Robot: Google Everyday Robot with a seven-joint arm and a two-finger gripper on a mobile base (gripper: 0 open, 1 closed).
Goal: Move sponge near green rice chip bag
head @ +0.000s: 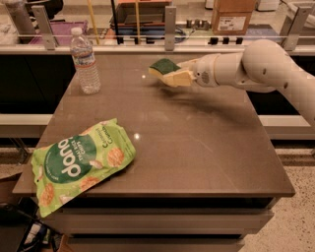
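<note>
- While I watch the feed, the sponge [164, 66] is over the far side of the table [197, 147], a little right of centre, with its dark green scouring face up and a strip of pale yellow foam along its near-left edge
- It looks held just clear of the surface rather than lying on it; there's a soft dark shadow on the table below and to the right of it
- I've got the gripper [173, 75] clamped on the sponge from the right: one cream finger [181, 78] runs along the near edge and the other comes in over the far-right corner, with the sponge pinched between them
- Behind the gripper, my white arm [261, 66] reaches in from the right of the view, wrist pointing left, its rounded joint over the table's far-right corner
- Down at the near-left corner lies the green rice chip bag [81, 165], flat and tilted, its lower end hanging past the front edge; the dark green oval with white lettering faces up, with orange chips pictured around it
- Sponge and bag are well apart, diagonally across from each other, with bare brown table between them
- At the far left the water bottle [84, 60] stands upright with its white cap on, well left of the sponge and apart from the bag
- Beyond the table a rail with grey posts [170, 22] runs across the back, and a cardboard box [235, 15] sits past it at upper right
</note>
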